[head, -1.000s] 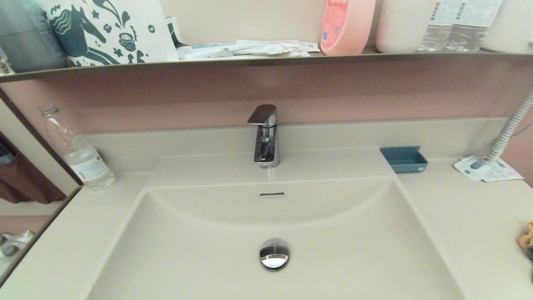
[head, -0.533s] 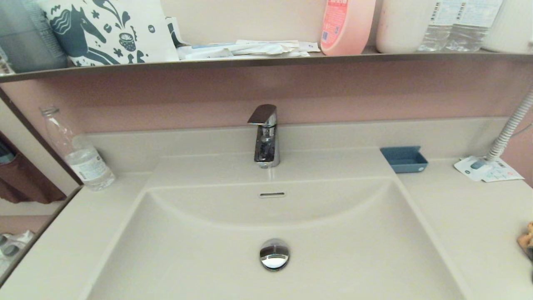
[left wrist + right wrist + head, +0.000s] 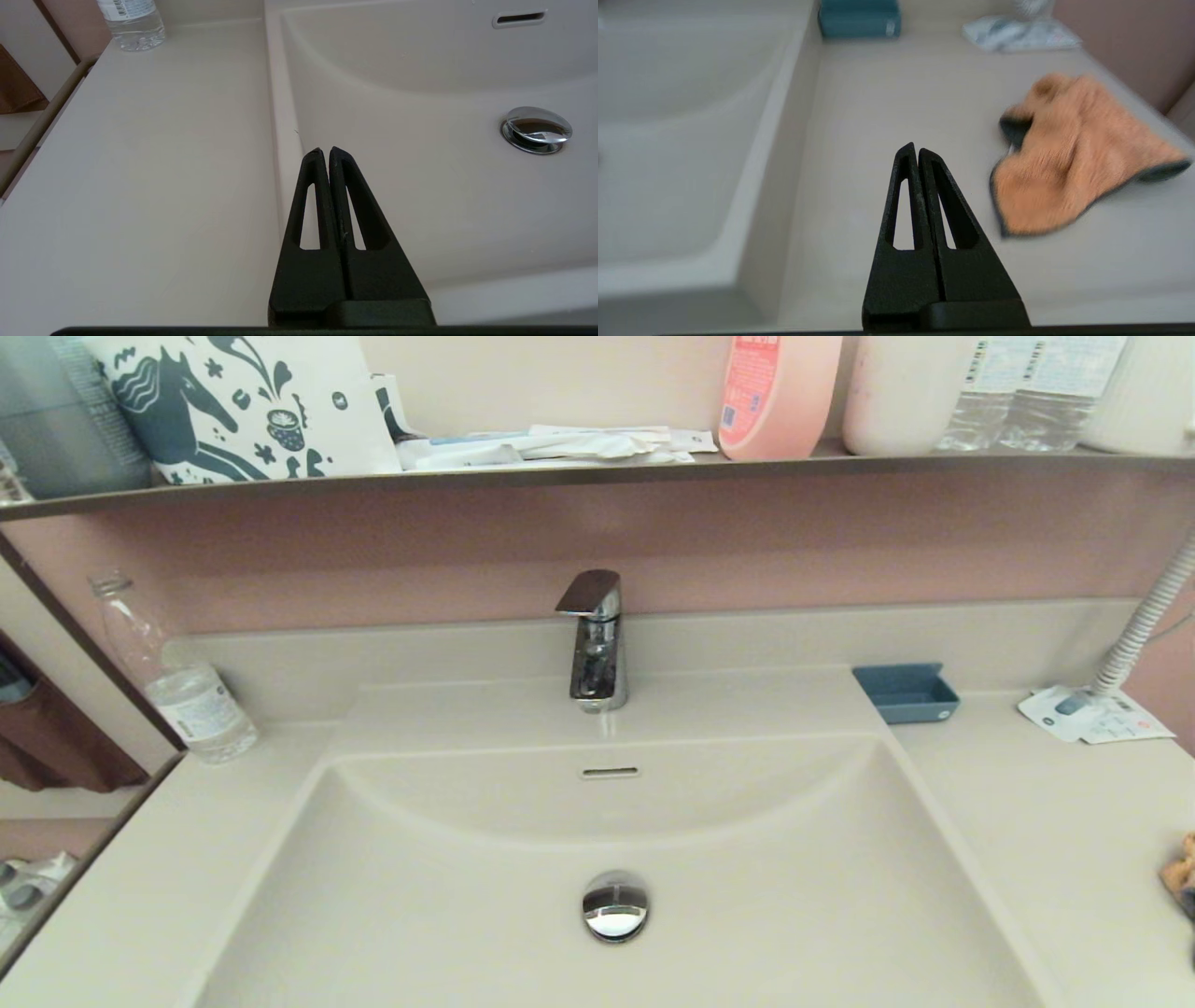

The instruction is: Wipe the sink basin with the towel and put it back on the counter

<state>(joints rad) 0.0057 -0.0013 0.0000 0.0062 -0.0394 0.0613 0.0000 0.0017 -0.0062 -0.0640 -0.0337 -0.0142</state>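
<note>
The cream sink basin [image 3: 448, 896] fills the middle of the head view, with its chrome drain plug [image 3: 614, 906] and slot overflow [image 3: 609, 772]. The orange towel [image 3: 1073, 154] lies crumpled on the counter [image 3: 896, 93] right of the basin; only its edge [image 3: 1180, 873] shows in the head view. My right gripper [image 3: 915, 149] hovers shut and empty over the counter, between the basin rim and the towel, apart from it. My left gripper [image 3: 324, 151] is shut and empty above the basin's left rim [image 3: 280, 140]. Neither arm shows in the head view.
A chrome faucet [image 3: 594, 639] stands behind the basin. A blue soap dish [image 3: 905, 692] and paper leaflets [image 3: 1092, 714] lie at the back right, by a corrugated hose [image 3: 1144, 621]. A water bottle [image 3: 177, 681] stands at the back left. A dark shelf [image 3: 597, 471] carries bottles above.
</note>
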